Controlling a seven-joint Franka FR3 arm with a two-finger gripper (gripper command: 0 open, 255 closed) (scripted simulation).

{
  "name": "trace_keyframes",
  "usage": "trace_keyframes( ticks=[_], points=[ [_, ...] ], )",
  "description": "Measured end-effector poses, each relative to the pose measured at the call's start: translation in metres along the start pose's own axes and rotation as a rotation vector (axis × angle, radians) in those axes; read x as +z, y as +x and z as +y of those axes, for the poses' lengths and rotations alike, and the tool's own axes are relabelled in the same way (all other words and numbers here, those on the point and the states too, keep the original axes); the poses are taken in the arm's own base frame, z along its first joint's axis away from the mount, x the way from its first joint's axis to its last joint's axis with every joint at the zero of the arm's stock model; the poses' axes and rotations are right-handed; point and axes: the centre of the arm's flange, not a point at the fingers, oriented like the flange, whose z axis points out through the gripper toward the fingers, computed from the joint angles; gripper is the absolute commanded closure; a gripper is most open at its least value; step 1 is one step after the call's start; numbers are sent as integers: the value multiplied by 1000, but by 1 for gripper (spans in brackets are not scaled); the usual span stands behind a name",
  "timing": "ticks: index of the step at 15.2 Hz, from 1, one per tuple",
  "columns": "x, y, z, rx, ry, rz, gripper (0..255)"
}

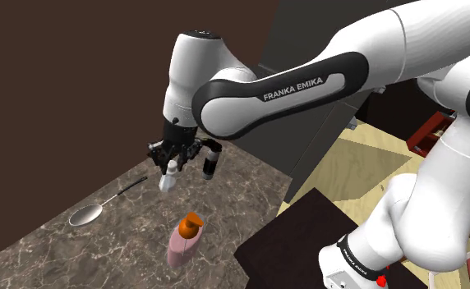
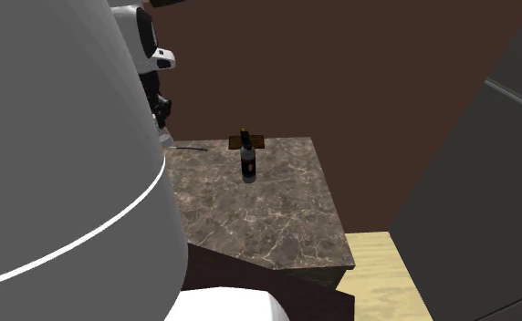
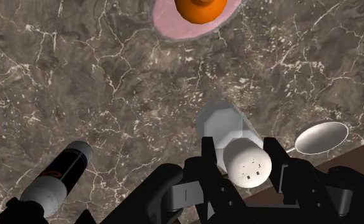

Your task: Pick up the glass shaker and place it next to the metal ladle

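Clamped in my gripper (image 3: 241, 162), both fingers pressed against its sides, is the shaker (image 3: 230, 126), its white holed cap toward the wrist camera.
In the shoulder view I hold it low over the brown marble counter (image 1: 118, 254), tilted a little; I cannot tell whether its base touches the stone. The ladle (image 1: 87, 214) lies near it toward that view's left. A dark bottle (image 1: 211, 161) stands just beside my hand, and a pink bottle (image 1: 184, 238) with an orange cap stands nearer the stand.
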Motion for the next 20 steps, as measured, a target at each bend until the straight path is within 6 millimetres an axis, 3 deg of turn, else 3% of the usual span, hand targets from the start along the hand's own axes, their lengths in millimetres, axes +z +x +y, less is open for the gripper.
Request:
trace_keyframes(
  ticks=[2,4,20],
  points=[
    [9,-1,-27,0,0,0,255],
    [18,-4,-34,1,0,0,255],
    [102,-5,-31,2,0,0,255]
  ],
)
